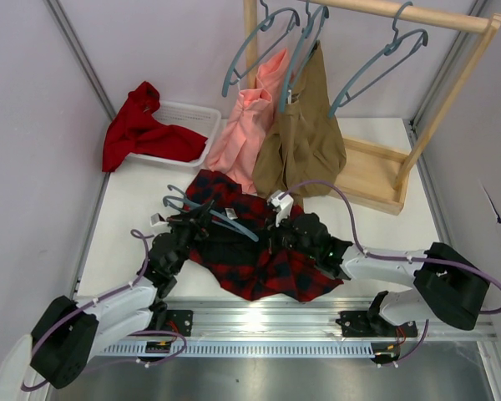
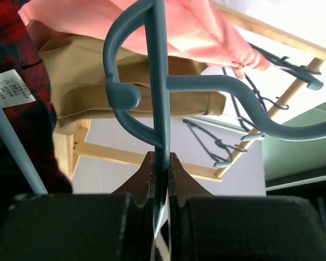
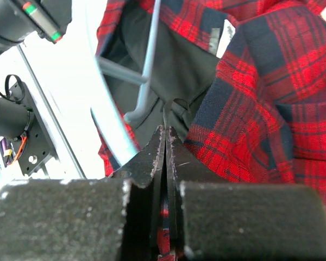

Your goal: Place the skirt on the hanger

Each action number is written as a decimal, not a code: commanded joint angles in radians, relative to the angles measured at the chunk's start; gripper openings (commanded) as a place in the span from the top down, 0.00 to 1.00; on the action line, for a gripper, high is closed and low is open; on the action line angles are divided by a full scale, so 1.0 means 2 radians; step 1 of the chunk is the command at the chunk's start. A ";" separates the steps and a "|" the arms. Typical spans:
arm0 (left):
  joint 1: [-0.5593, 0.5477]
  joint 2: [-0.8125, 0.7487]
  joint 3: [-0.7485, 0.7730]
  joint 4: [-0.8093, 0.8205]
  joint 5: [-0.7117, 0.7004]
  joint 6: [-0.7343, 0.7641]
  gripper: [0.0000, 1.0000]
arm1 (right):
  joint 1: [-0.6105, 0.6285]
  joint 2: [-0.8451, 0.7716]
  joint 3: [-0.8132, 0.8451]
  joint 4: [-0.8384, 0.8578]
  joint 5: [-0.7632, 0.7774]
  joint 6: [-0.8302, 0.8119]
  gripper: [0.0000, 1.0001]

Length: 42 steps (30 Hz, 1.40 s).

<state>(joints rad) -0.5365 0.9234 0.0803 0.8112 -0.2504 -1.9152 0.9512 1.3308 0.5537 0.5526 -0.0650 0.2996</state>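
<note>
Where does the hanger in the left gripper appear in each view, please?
Top external: the hanger lies over the skirt, left of centre.
Left wrist: centre, its bar clamped in the left gripper.
Right wrist: upper left, its thin bar against the skirt.
Shared landmark: the skirt's red plaid.

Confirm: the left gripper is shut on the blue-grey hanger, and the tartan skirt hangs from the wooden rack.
The skirt lies on the table, not on the rack; the top external view shows it. The left gripper is shut on the hanger.
</note>
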 commanded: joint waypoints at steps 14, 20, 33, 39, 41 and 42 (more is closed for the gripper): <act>0.004 0.045 -0.007 0.041 -0.067 -0.101 1.00 | 0.089 0.004 -0.034 0.100 0.194 -0.013 1.00; 0.004 0.058 0.005 0.023 -0.073 -0.108 1.00 | 0.136 0.021 -0.040 0.142 0.279 -0.029 1.00; 0.030 0.073 0.003 0.068 -0.072 -0.128 1.00 | 0.170 0.048 -0.060 0.148 0.345 -0.008 1.00; 0.031 0.071 0.009 0.052 -0.058 -0.111 1.00 | 0.187 0.043 -0.031 0.135 0.390 -0.038 1.00; 0.031 0.070 0.008 0.050 -0.061 -0.110 1.00 | 0.198 0.065 0.010 0.121 0.414 -0.057 1.00; 0.031 0.069 0.007 0.048 -0.061 -0.110 1.00 | 0.209 0.074 0.025 0.107 0.442 -0.074 1.00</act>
<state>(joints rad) -0.4900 1.0595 0.0864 0.9600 -0.3553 -1.9480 1.3247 1.4399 0.4892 0.7589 0.6651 0.2272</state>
